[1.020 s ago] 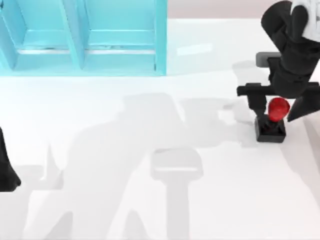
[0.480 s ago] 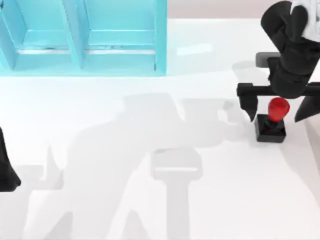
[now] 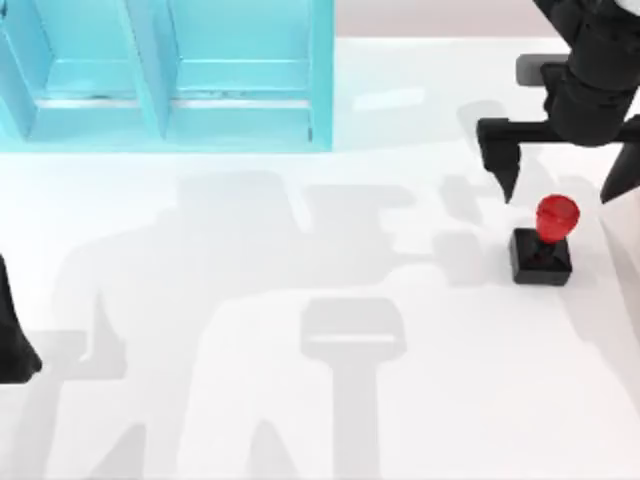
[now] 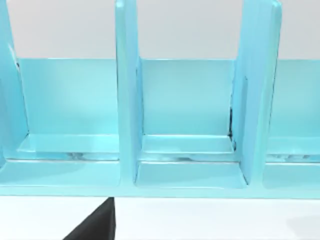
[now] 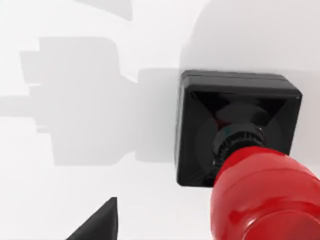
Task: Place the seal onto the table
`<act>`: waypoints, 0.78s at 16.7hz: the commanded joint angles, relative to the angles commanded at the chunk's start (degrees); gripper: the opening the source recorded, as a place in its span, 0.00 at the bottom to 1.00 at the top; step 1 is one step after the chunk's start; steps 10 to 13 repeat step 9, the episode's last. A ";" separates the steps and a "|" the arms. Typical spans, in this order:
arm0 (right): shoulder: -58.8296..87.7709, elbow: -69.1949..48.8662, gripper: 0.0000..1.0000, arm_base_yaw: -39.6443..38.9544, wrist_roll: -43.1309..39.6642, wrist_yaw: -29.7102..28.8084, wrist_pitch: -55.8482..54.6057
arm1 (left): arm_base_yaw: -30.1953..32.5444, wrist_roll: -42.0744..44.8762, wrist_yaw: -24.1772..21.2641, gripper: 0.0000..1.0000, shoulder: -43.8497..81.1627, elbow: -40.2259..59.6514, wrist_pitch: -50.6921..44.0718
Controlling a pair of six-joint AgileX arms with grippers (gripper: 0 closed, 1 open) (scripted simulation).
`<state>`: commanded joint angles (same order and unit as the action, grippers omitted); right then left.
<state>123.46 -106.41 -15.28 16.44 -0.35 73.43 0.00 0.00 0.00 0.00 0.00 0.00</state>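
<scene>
Seal down on the worktop, right tool clear above it.

Left tool (image 3: 15,345), low at the left edge of the frame, is parked, fingers not readable. Seal (image 3: 543,243) stands upright at right of frame on the smooth white worktop (image 3: 300,400): black square block, glossy red rounded knob, long axis vertical. Just above it in frame, right tool (image 3: 560,170), fingers spread wide, touches nothing. Turquoise shelf (image 3: 165,75) sits upper left.

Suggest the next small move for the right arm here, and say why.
Probably retract the right end effector up and away. The seal stands upright on the table, and the open fingers hang apart from its red knob, touching nothing. The left arm sits parked at the table's left edge.
</scene>
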 joint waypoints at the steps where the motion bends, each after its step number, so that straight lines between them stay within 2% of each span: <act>1: 0.20 -4.20 1.00 0.04 -0.01 0.04 3.87 | 0.00 0.00 0.00 1.00 0.00 0.00 0.00; 6: 0.29 -20.33 1.00 0.39 -0.03 0.02 19.62 | 0.00 0.00 0.00 1.00 0.00 0.00 0.00; 13: 0.12 -23.02 1.00 0.46 -0.11 0.07 22.32 | 0.00 0.00 0.00 1.00 0.00 0.00 0.00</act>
